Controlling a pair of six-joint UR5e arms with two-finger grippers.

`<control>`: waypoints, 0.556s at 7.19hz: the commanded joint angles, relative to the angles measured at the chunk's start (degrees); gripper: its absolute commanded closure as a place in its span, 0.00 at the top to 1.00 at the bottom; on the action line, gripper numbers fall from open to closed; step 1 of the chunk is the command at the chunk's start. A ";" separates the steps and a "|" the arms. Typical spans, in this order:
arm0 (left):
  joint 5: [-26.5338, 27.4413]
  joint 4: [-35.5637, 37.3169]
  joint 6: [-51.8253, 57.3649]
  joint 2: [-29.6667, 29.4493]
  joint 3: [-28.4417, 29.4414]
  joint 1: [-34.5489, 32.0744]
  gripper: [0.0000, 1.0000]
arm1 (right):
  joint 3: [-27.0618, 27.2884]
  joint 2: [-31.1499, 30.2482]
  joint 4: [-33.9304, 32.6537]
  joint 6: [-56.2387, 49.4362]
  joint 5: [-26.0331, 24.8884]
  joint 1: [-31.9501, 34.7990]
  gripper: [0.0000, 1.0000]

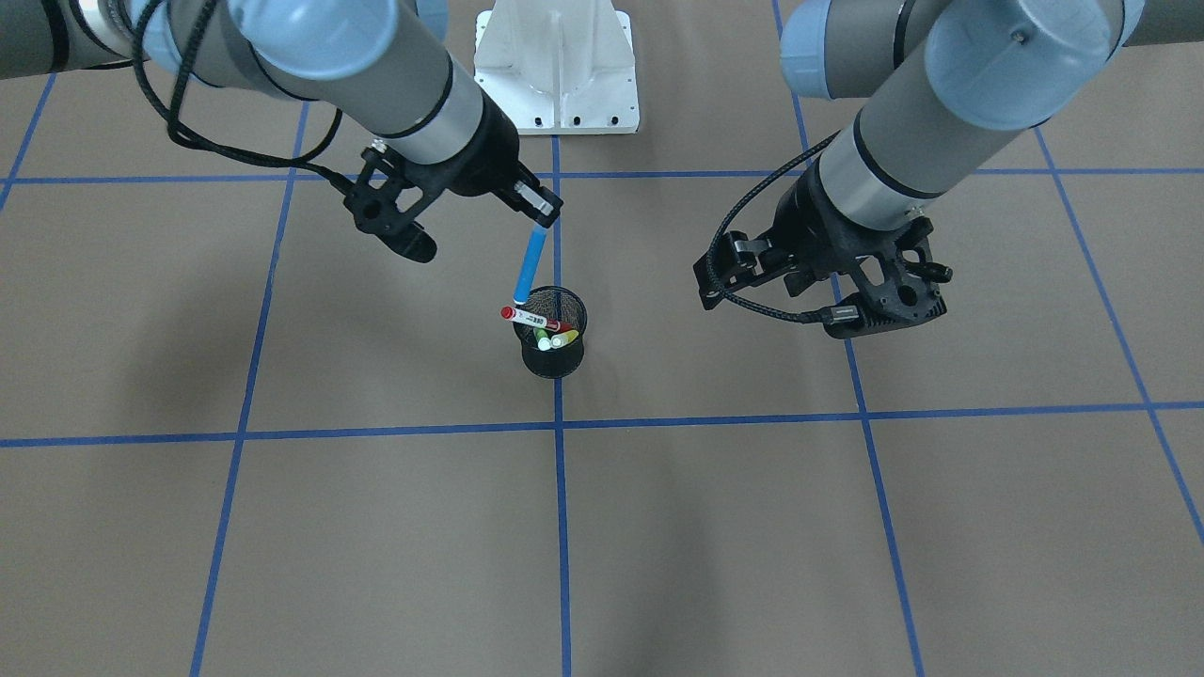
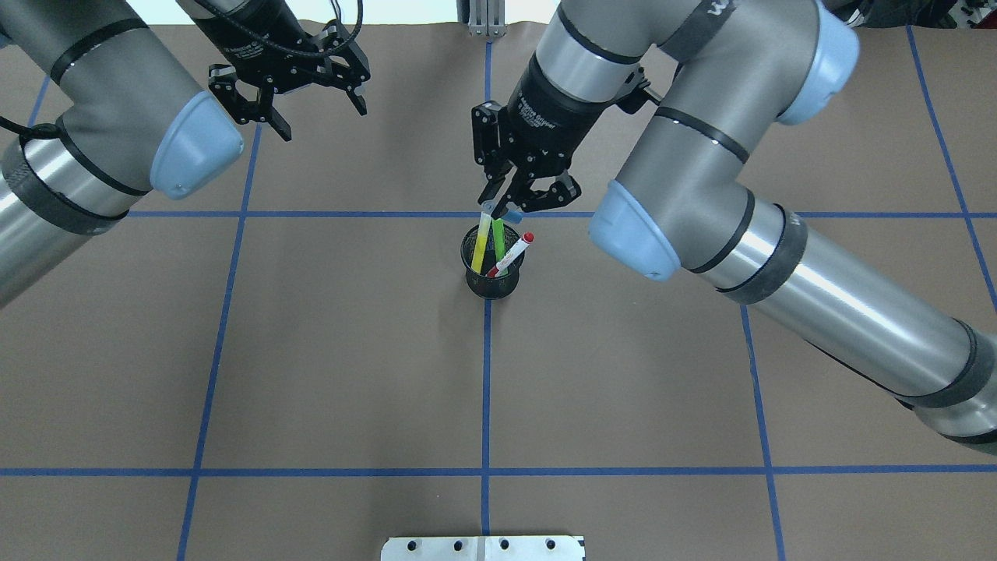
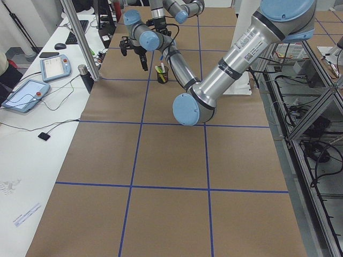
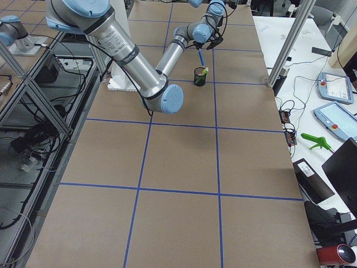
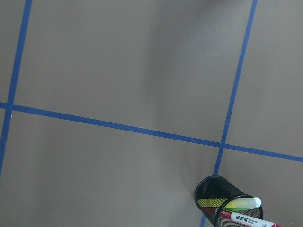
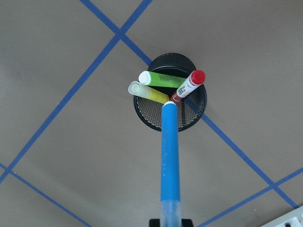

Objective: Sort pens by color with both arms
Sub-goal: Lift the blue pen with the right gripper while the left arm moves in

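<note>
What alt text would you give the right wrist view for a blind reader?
A blue pen, held at the bottom edge, points down at a black mesh cup. A green pen, a yellow pen and a red-capped pen lean in it, on a brown table with blue tape lines.

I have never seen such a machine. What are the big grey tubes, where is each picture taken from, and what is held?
They are a robot's left arm and right arm at a table. Four fixed cameras look from opposite, overhead and each table end; two sit on the wrists. A black mesh cup holds a green pen, a yellow pen and a red-capped pen. The right end effector grips a blue pen by its top, its lower tip at the cup's mouth. The left end effector is open, empty.
</note>
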 commanded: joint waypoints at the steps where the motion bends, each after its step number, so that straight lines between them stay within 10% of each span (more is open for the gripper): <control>1: 2.82 -0.13 -5.73 -2.43 0.62 2.91 1.00 | 4.18 -4.96 -0.77 -12.74 0.04 5.76 0.07; 4: 13.00 -0.13 -16.46 -8.32 5.27 10.98 1.00 | 3.84 -13.03 -0.77 -45.78 -3.98 7.89 0.07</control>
